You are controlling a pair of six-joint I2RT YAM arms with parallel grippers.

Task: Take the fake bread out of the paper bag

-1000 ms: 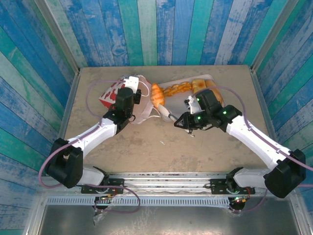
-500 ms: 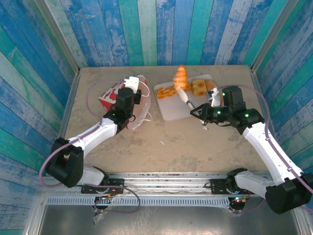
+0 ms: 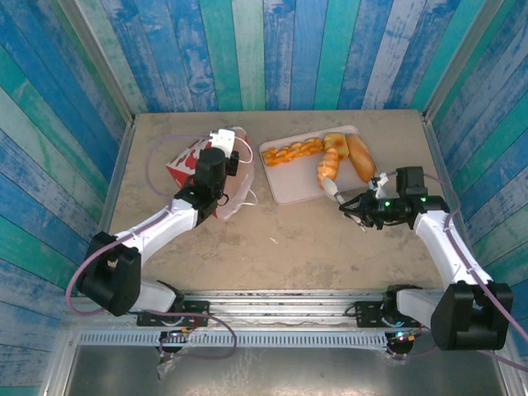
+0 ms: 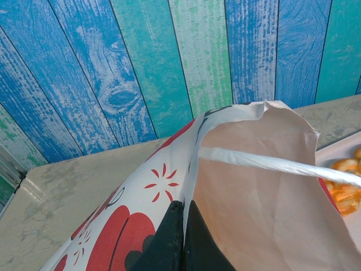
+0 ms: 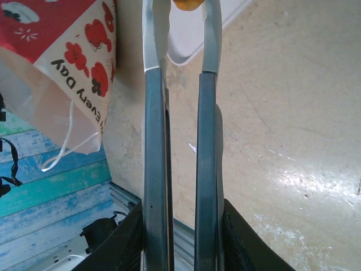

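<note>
The metal tongs [image 3: 337, 192] are held up at about 3 o'clock above the table [image 3: 272, 247], with their tips pointing toward 10 o'clock. In the right wrist view we see their two arms [image 5: 155, 141] squeezed nearly parallel with a narrow gap between them. The bare metal tips are pinched on a golden-orange piece of fake bread [image 5: 189, 3] at the top edge. The right gripper [image 5: 180, 228] is clamped around the tongs' dark handles, one black finger on each side.

From above, we see the pinched fake bread [image 3: 327, 167] over the right half of the white tray [image 3: 285, 188], which sits at 12 to 1 o'clock. We cannot tell whether it touches the tray's surface. More bread is on the tray: a braided strip [image 3: 293, 152] along its far edge and an oblong bun [image 3: 360, 157] just beside the held piece at its 2 o'clock.

The paper bag [image 3: 186, 162] — red with white marks below, white above — sits at 10 o'clock, well apart from the tongs, with its mouth facing the tray. In the left wrist view, the left gripper [image 4: 181, 237] is clenched on the bag's rim, its black fingers [image 4: 169, 240] pressed together over the paper, and a white cord handle [image 4: 265, 164] stretches across the open mouth. The part of the interior we see there is bare paper — the blue and green plank wall [image 4: 169, 62] stands behind.
</note>
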